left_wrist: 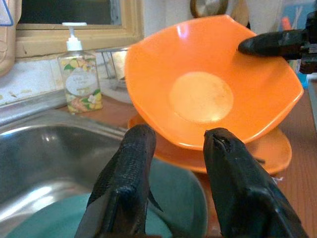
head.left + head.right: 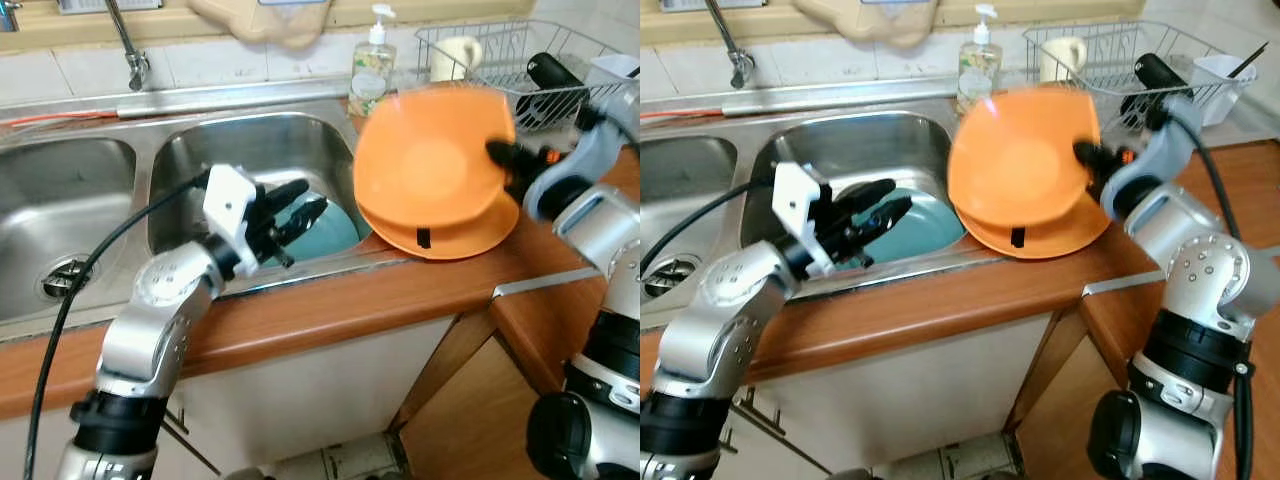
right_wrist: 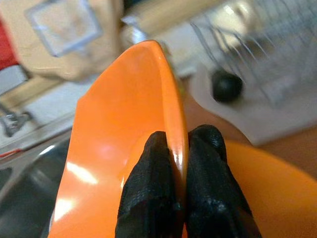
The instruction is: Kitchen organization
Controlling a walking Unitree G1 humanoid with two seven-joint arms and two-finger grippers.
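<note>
Taking the steel sink (image 2: 250, 140) as the landmark, the left gripper (image 2: 290, 215) hung over its right basin with its two fingers spread and nothing between them, high above a teal plate (image 2: 335, 232) lying in the bottom. On the counter just right of the sink, the right gripper (image 3: 171, 198) was pinching the rim of an orange bowl (image 2: 430, 165), holding it tilted on edge, its hollow facing the sink, above a second orange dish (image 2: 460, 235) that sat flat on the wood. Behind these stood a soap bottle (image 2: 372, 65), and further right of the sink a wire dish rack (image 2: 500, 60). The grip looked thin, only fingertips on a smooth, glossy rim, so the bowl could swivel or slip and drop onto the dish beneath or roll into the basin. A wide swing could also clip the soap bottle, or bump the left gripper waiting close by.
</note>
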